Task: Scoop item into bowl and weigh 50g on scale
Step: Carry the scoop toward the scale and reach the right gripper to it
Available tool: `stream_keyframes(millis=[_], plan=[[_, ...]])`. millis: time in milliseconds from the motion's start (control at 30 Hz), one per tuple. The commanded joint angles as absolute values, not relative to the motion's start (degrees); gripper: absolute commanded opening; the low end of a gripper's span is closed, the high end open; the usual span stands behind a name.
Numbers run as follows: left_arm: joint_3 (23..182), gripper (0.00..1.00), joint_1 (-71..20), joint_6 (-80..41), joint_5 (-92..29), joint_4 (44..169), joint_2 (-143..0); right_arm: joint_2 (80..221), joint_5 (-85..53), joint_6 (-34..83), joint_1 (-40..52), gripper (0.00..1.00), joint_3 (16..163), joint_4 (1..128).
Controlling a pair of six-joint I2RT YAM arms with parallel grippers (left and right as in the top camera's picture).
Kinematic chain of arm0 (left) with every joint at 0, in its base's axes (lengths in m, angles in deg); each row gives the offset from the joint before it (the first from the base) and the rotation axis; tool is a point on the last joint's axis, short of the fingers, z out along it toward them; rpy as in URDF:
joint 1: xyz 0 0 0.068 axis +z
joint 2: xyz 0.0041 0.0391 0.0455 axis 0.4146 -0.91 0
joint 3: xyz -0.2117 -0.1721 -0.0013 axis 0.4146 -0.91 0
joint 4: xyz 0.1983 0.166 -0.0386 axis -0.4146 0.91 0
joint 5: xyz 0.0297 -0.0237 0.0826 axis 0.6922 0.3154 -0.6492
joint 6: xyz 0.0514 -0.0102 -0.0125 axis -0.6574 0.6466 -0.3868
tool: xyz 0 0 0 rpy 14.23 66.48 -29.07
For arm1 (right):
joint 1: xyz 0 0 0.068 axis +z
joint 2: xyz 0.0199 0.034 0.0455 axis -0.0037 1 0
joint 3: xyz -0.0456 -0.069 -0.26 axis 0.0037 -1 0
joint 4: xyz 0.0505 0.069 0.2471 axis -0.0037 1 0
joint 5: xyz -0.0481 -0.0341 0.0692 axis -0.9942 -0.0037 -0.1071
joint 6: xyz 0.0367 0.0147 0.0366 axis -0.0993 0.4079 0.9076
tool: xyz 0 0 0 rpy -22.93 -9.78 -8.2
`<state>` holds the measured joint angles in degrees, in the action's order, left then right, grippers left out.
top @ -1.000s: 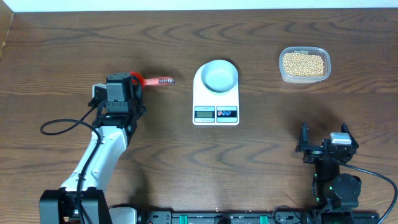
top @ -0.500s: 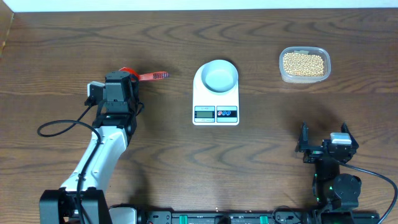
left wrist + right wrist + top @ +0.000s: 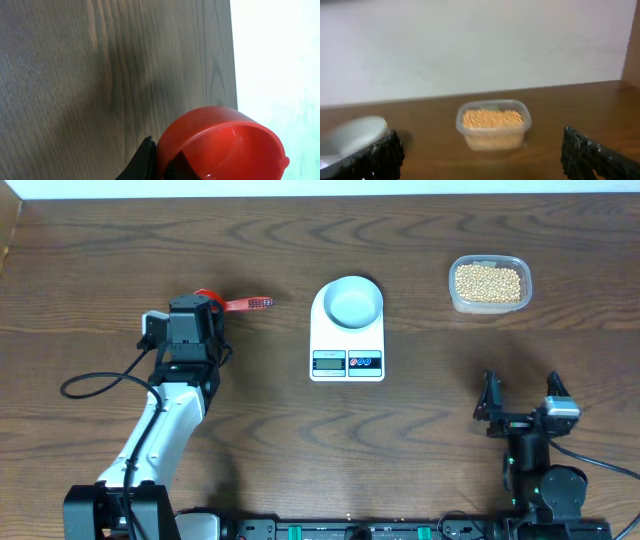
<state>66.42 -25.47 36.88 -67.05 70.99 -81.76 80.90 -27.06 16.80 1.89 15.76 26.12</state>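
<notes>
Left gripper [image 3: 205, 304] clamps a red scoop [image 3: 245, 303] (scale [image 3: 347, 363] to its right); right gripper [image 3: 522, 395] gapes empty, beans [image 3: 487, 282] farther off.

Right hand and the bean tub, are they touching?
Apart. The overhead view shows a wide stretch of table between the open right hand and the bean tub.

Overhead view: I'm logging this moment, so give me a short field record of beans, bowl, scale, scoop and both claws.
scale: centre of view; display too small to read
bowl: empty, sitting on the scale
beans: in the clear tub, far right; none in the bowl
scoop: red, handle toward the scale
left claw: shut on the scoop
right claw: open, holding nothing
</notes>
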Motion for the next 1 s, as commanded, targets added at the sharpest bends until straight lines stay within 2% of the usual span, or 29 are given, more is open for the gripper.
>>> stream_keyframes(millis=[0, 133, 500, 700, 967], plan=[[67.16, 0.07, -25.45, 32.93, -62.92, 71.17, -79.97, 80.92, -25.86, 23.24, 1.57, 0.99, 15.69, 23.74], [67.16, 0.07, -25.6, 31.0, -61.06, 72.3, -78.09, 81.68, -23.87, 23.55, 1.59, 0.99, 15.73, 23.17], [67.16, 0.07, -25.6, 24.93, -60.91, 78.07, -69.63, 91.56, -18.88, 37.49, 1.59, 0.99, 17.7, 18.3], [67.16, 0.07, -25.62, 24.9, -59.55, 79.52, -68.98, 99.34, -14.64, 38.81, 1.59, 0.99, 21.33, 16.96], [67.16, 0.07, -25.62, 24.95, -49.13, 79.17, -68.98, 116.02, 4.68, 39.31, 1.59, 0.99, 32.1, 15.04]])
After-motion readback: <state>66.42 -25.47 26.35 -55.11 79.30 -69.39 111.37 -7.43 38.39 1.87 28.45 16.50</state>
